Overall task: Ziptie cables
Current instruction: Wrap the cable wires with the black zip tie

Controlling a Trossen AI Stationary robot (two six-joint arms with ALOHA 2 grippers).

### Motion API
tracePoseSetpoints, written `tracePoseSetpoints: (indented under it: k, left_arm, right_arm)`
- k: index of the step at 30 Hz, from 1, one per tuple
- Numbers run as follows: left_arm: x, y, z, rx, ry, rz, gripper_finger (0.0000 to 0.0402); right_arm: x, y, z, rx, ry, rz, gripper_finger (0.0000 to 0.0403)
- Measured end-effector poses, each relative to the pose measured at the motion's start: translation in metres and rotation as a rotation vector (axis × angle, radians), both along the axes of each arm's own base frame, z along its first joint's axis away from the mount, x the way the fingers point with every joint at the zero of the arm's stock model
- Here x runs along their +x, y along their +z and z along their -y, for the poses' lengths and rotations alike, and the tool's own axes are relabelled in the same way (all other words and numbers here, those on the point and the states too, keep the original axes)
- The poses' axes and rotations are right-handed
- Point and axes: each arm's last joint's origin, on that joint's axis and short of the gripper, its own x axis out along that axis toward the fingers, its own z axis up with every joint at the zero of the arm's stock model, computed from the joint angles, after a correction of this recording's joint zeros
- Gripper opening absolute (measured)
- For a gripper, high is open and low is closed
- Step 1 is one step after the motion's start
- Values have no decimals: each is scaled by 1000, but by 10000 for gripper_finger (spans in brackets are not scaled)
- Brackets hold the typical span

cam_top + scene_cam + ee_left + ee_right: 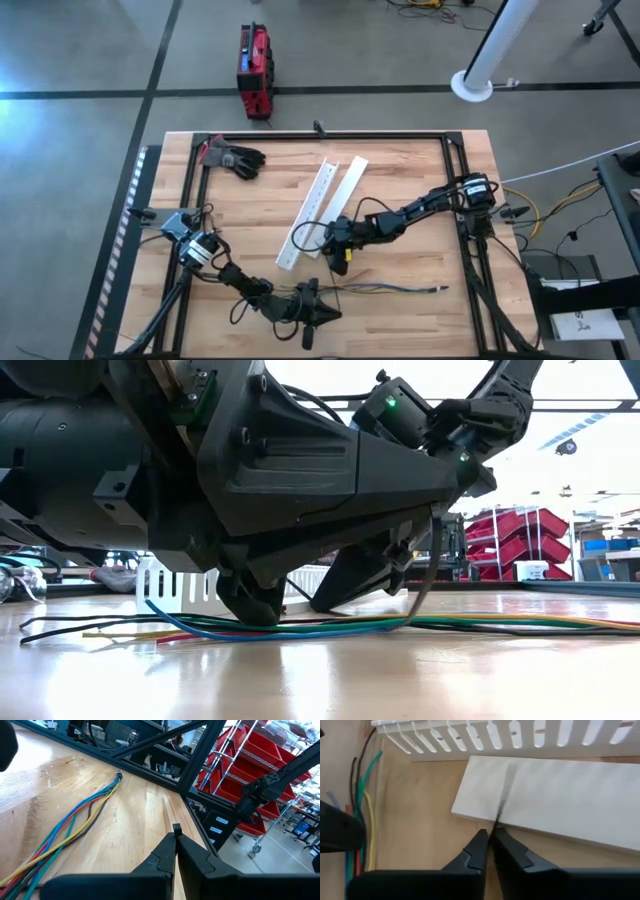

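Several thin cables (400,290), green, yellow, blue, red and dark, lie side by side on the wooden table near its front edge (300,625) (75,820) (362,795). My left gripper (312,302) (175,834) is shut just above the table, at the cables' left end and on their near side. My right gripper (340,255) (491,834) stands a little behind the cables, over the near end of the white strips (320,205), and is shut on a thin dark zip tie (504,790) (425,570). My right gripper pinches one end of the zip tie (496,822) between its two fingertips. The fingers slant down from the table's right. The tie runs on past the tips, in line with the fingers. Whether its free end (410,610) touches the cables I cannot tell.
A flat white strip (560,800) and a slotted white one (495,732) lie slantwise at the table's middle. A black glove (235,157) lies at the far left corner. A dark frame (330,135) runs round the table. A red case (255,70) stands on the floor beyond.
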Motion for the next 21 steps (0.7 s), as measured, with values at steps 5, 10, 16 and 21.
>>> tracePoseSetpoints:
  k: [5,10,16,21]
  left_arm:
    - [0,0,0,-4,0,0,0]
    - [0,0,0,-7,0,0,0]
    - [-4,0,-3,-21,-2,-10,0]
    - [-13,7,-4,-26,-12,-12,0]
  right_arm:
    - [-1,-1,-2,-24,41,0,2]
    - [-1,-1,-4,-30,49,3,1]
    - [1,3,-15,-113,85,94,0]
    - [-6,6,-34,-230,56,138,0]
